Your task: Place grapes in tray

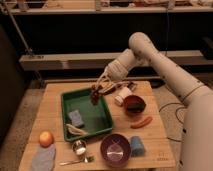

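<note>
My gripper (101, 86) hangs from the white arm that reaches in from the right. It is shut on the grapes (95, 93), a small dark purple-red bunch that dangles below the fingers. The bunch hangs in the air over the far right part of the green tray (67, 114). The tray lies on the wooden table, left of centre. It holds a blue sponge (76, 118) and a pale banana-like piece (76, 130).
A brown-red bowl (134, 104) and a white cup (121, 95) lie right of the tray. An orange sausage (141, 122), a purple bowl (116, 149), a blue cup (137, 145), a metal cup (79, 147), a spoon (77, 160), an orange (46, 138) and a grey cloth (43, 157) lie along the front.
</note>
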Motion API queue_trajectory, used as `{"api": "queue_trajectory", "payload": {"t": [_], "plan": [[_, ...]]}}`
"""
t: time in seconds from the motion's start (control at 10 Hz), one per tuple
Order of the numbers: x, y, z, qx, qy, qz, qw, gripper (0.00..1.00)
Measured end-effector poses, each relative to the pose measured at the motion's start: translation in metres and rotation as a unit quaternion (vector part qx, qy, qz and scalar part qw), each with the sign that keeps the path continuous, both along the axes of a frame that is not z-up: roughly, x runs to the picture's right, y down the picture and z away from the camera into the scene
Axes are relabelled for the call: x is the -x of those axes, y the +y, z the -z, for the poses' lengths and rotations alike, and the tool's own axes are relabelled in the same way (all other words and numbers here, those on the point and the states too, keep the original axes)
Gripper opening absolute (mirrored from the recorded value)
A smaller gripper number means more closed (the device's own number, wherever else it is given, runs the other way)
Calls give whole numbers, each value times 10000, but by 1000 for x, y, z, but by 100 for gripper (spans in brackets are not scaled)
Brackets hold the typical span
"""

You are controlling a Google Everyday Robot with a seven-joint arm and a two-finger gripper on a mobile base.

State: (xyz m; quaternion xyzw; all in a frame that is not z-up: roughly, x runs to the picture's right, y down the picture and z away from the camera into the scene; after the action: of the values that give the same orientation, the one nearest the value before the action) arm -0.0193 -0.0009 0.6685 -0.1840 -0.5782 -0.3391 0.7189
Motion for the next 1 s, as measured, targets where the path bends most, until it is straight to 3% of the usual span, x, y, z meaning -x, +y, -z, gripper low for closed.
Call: {"api": "queue_trajectory", "payload": {"t": [0.4, 0.8, 1.0], "plan": [[9, 42, -27, 75, 112, 244, 9996, 0], [20, 47, -42, 107, 297, 358, 9989, 0], [23, 50, -52, 163, 396, 408, 9982, 10]]}}
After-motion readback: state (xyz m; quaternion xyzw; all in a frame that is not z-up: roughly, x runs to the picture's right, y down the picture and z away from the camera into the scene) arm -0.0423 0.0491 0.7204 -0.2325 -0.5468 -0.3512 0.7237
